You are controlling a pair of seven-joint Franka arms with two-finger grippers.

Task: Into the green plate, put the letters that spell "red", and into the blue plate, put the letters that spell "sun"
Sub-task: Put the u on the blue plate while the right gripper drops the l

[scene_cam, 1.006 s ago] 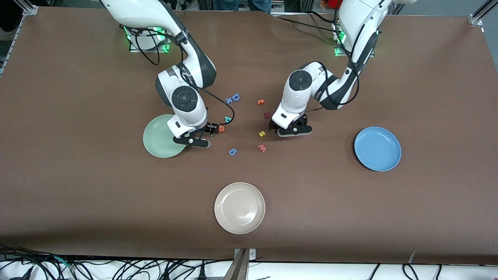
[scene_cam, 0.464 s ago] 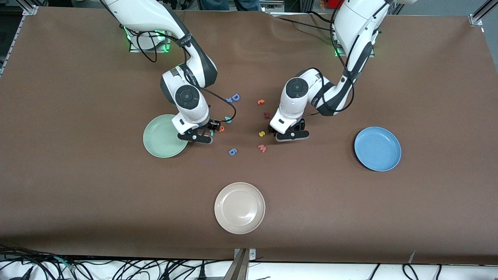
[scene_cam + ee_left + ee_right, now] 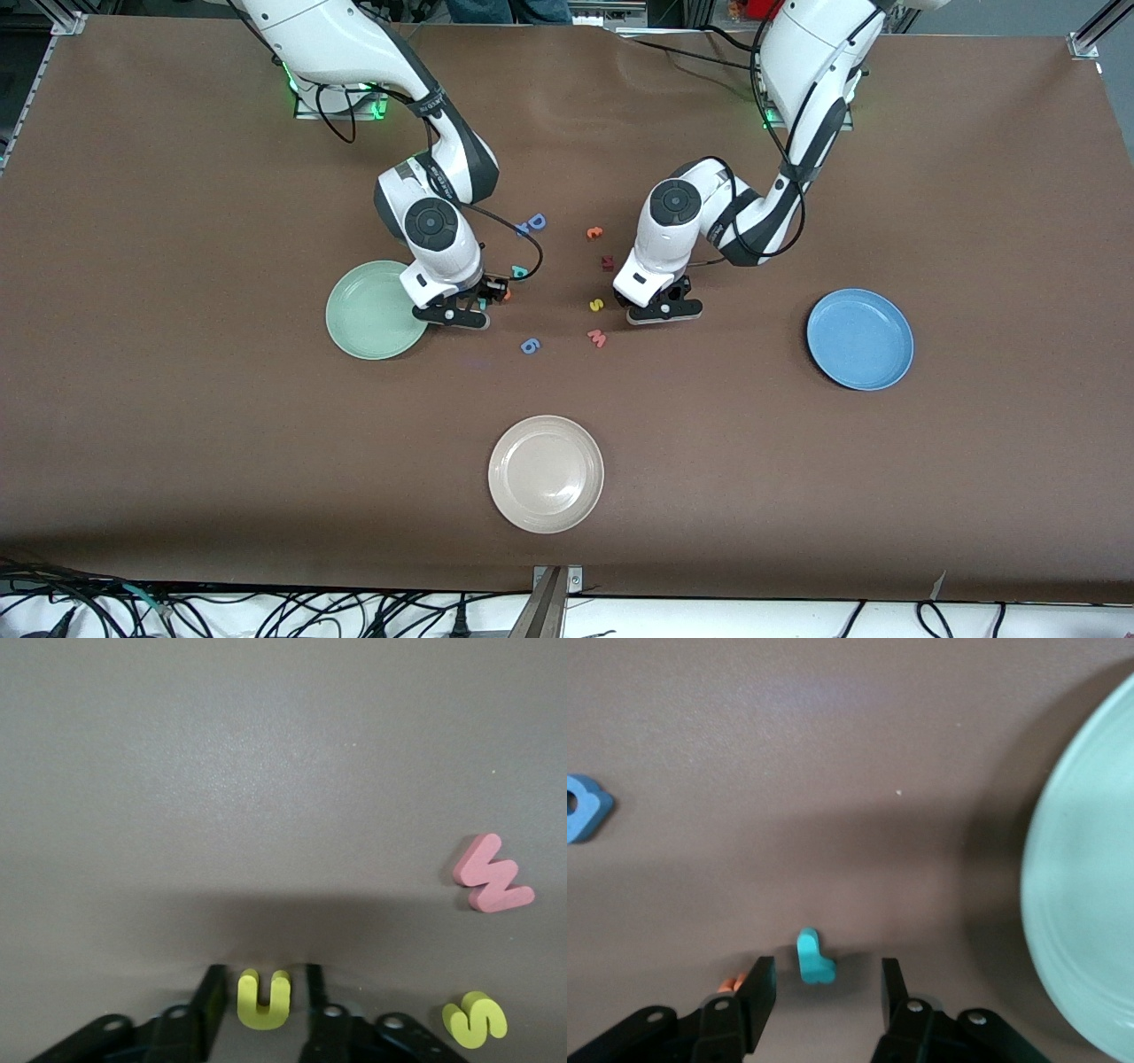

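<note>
Brown matting covers the table, with both arms reaching down among the scattered foam letters.

**Change noted.** Over the last second both wrists have sunk to the mat and both claws have drawn in from wide. The left gripper [image 3: 263, 979] now stands narrow around the yellow "u" [image 3: 264, 999], a finger close on each side with a slim gap still showing, so there is no grip yet. The right gripper [image 3: 824, 970] brackets the teal "r" [image 3: 814, 957] more loosely, with clear space on both sides. An orange sliver, probably the orange "e" [image 3: 730, 983], sits just outside one of its fingers.

**Meaning for the task.** In my judgement, two picks are about to complete together: the second letter of "sun" and the first of "red". Neither letter has left the mat.

**Count.**
- Plates: three, all without letters. They are the green plate [image 3: 372, 310] just beside the right gripper, the blue plate [image 3: 859, 339] toward the left arm's end, and the beige plate [image 3: 546, 474] nearest the front camera.
- "sun": two are found. The yellow "s" [image 3: 596, 305] lies just beside the left gripper, and the "u" is between its fingers. The "n" is not located.
- "red": the "r", the "e", and a second teal letter [image 3: 520, 272] close by.
- Others: pink "w" [image 3: 597, 338], blue "6" shape [image 3: 530, 346], blue "D" [image 3: 536, 221], dark red letter [image 3: 608, 262] and a second orange letter [image 3: 594, 233].
</note>
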